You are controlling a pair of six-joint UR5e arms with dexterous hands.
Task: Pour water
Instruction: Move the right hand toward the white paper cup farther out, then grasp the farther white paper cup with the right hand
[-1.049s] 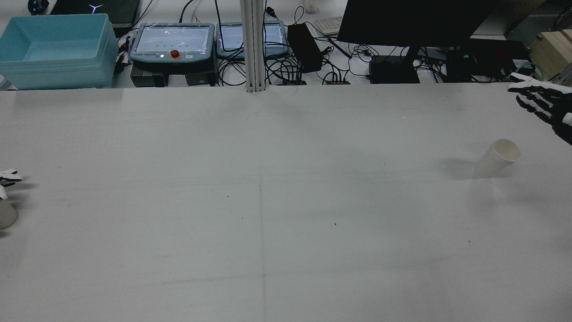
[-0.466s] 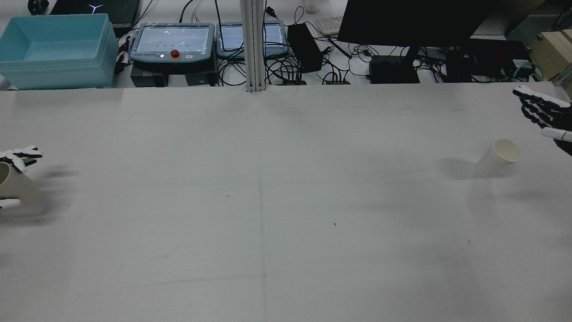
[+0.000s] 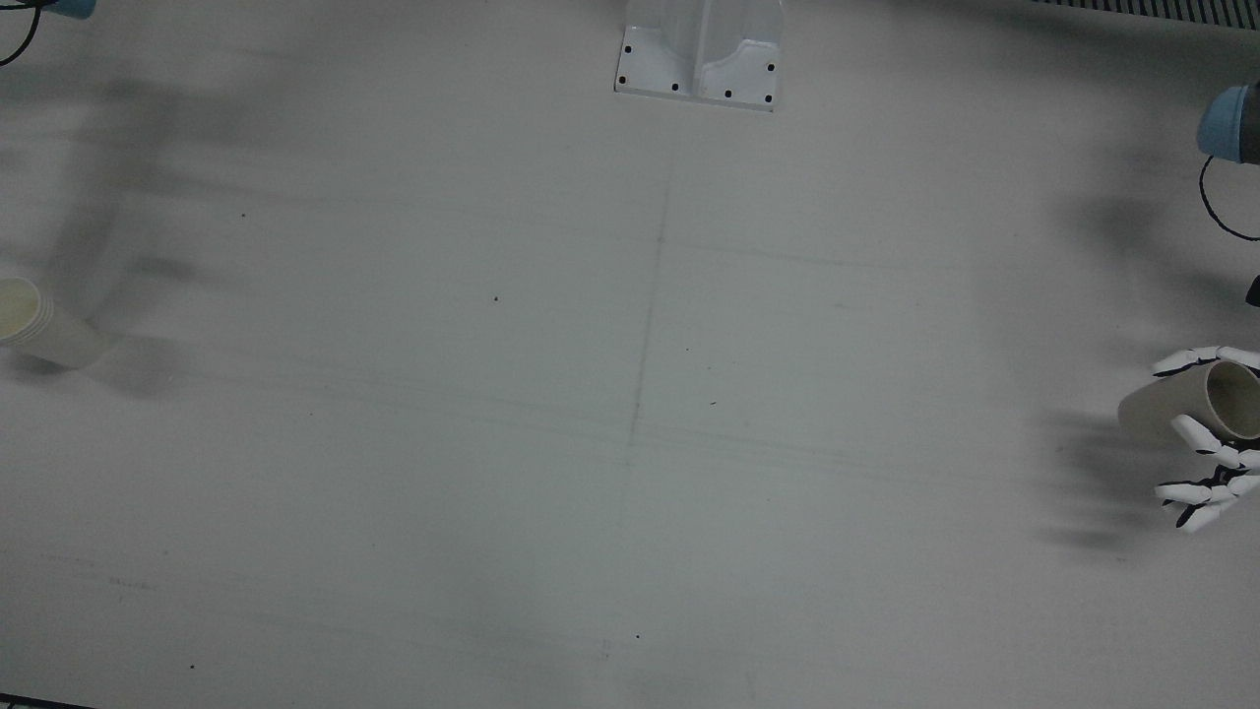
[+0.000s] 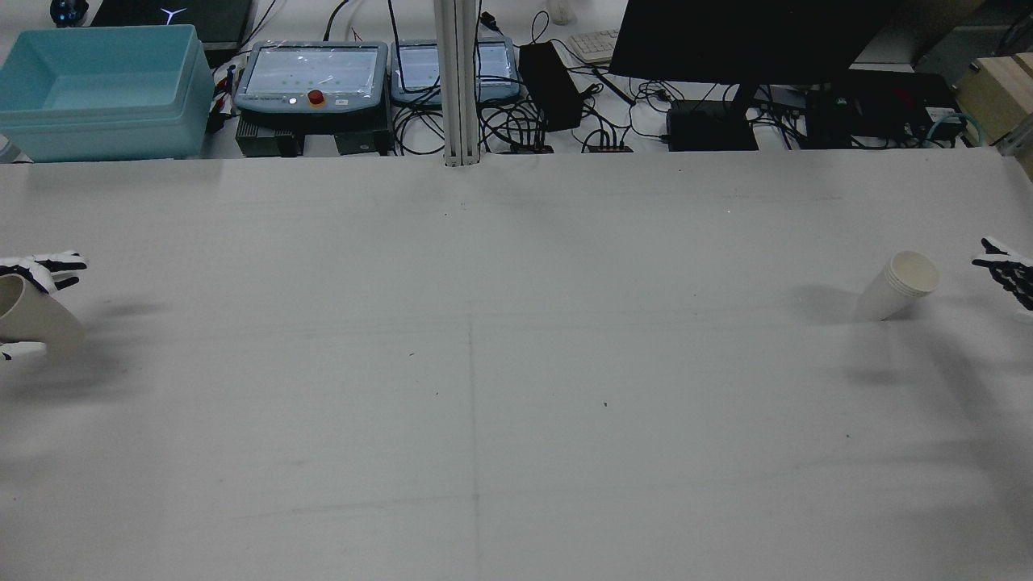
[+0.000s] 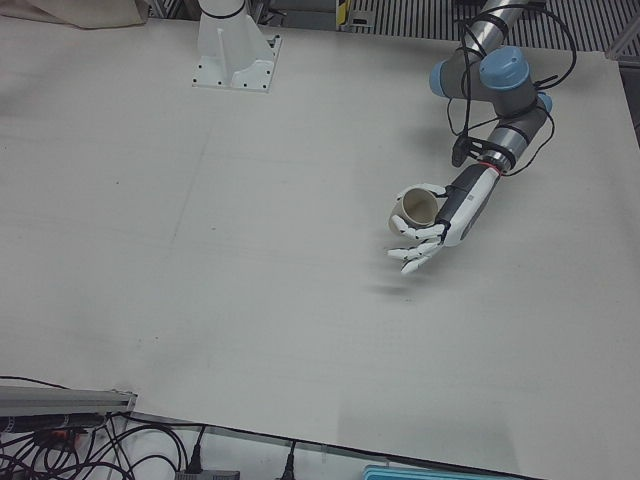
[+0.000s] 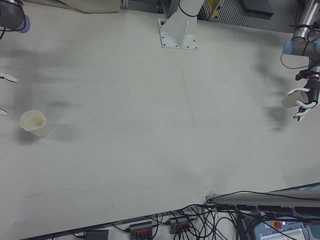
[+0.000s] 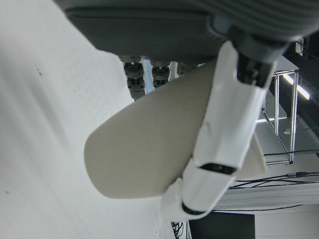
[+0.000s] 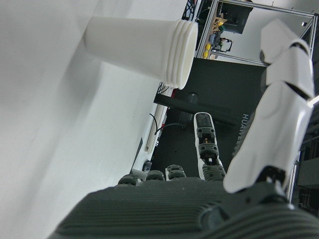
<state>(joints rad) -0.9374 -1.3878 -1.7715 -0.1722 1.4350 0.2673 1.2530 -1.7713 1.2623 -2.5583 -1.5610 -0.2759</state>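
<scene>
**Left hand holds an upright cup; second cup stands apart on the right**

We see first the wide white table (image 4: 516, 387), bare across its middle. Behind its far edge in the rear view stand a teal bin (image 4: 101, 89), a dark monitor (image 4: 750, 36) and two teach pendants (image 4: 311, 73).

Next, our left arm (image 5: 500, 95) reaches down over its half of the table. Its left hand (image 5: 435, 225) has fingers clamped around a paper cup (image 5: 413, 208), lifted clear of the table and held roughly upright, mouth facing up.

On the opposite half, a stack of paper cups (image 4: 900, 286) stands upright on the table. Our right hand (image 4: 1005, 270) is just beside it, not touching, fingers spread apart and holding nothing.

We cannot tell whether either cup contains water.
</scene>
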